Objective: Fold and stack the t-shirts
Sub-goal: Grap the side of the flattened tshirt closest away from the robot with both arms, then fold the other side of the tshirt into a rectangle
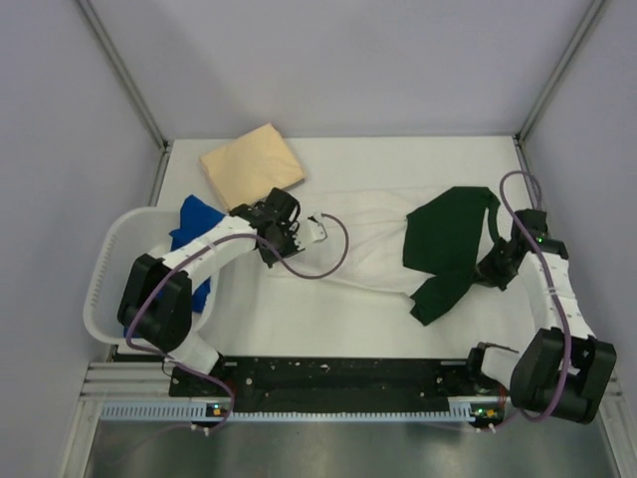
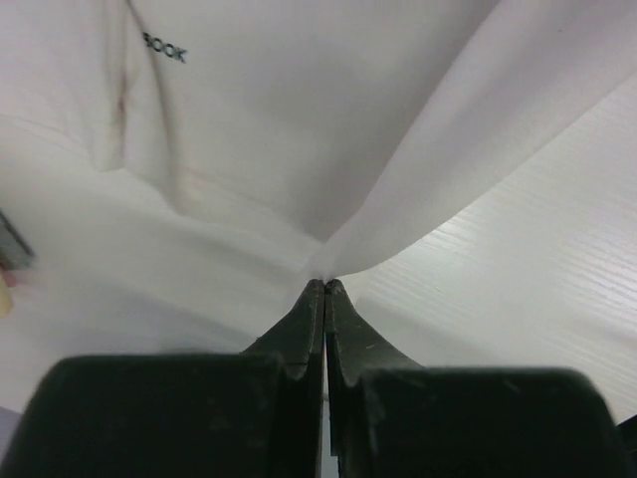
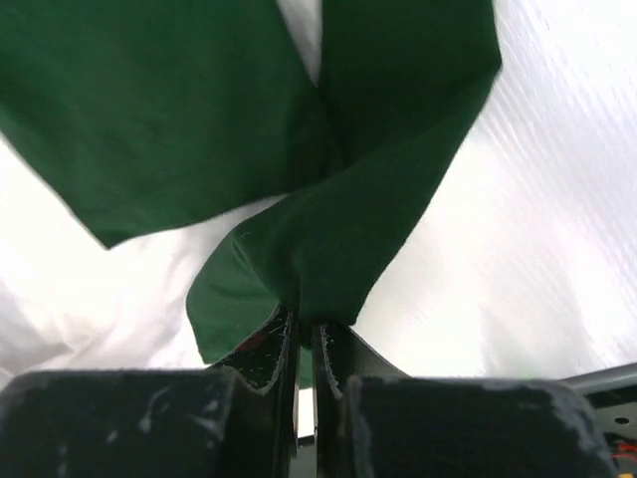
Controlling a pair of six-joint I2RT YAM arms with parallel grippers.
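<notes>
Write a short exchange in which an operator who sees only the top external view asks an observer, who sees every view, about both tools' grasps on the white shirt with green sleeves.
Operator: Is the left tool actually holding cloth?
Observer: Yes. It is shut on a raised fold of the white shirt.
Operator: And the right tool?
Observer: It is shut on the dark green sleeve, which is bunched at its tips.

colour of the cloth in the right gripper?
Dark green: it's the shirt's sleeve, pinched in the right gripper. Shows best in the right wrist view.
</notes>
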